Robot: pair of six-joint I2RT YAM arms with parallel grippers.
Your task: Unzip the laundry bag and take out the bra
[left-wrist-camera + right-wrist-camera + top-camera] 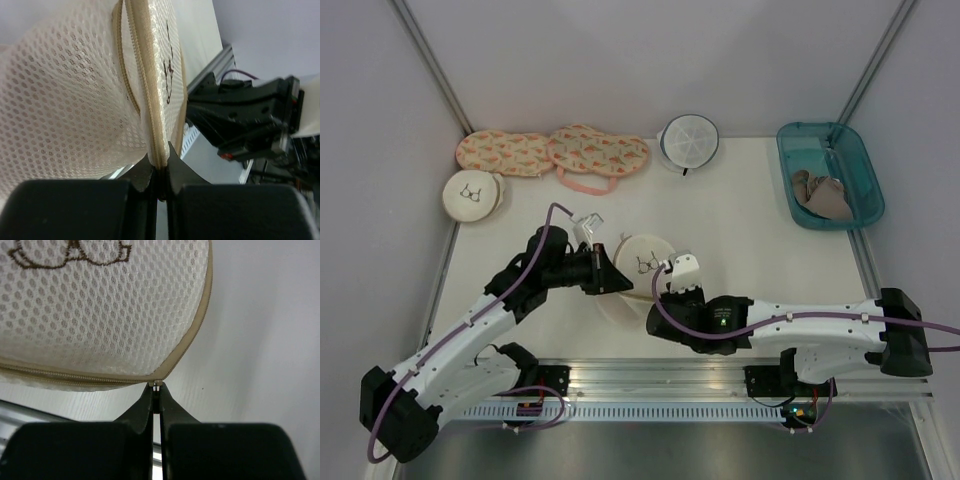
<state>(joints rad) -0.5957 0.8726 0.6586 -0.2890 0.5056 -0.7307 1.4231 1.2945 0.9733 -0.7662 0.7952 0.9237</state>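
Two arms, left point(470, 330) and right point(810, 325), reach from the near edge over a white tabletop point(750, 230) and meet at its middle. At the far right stands a teal bin point(868, 175) holding a crumpled tan-grey bra point(820, 195). Along the far left edge lie two flat peach patterned pouches point(505, 153), side by side and touching. The laundry bag point(638, 258), round, cream-beige mesh with a small dark bra outline on its face, sits at the centre of the tabletop between the two claws, its drawn face tilted up toward the overhead camera; a paler rounded part shows beneath that face, and whether the bag is parted there cannot be told. A second cream round bag with the same outline point(473, 193) lies near the left wall, just in front of the pouches. A white mesh round bag with a dark rim point(688, 140) rests at the far middle. The left claw point(159, 167) is pressed together on the bag's tan zipper band point(145, 85), pinching the rim. The right claw point(157, 390), on the opposite side, is closed tightly on the small metal zipper pull point(157, 384) at the rim's edge.
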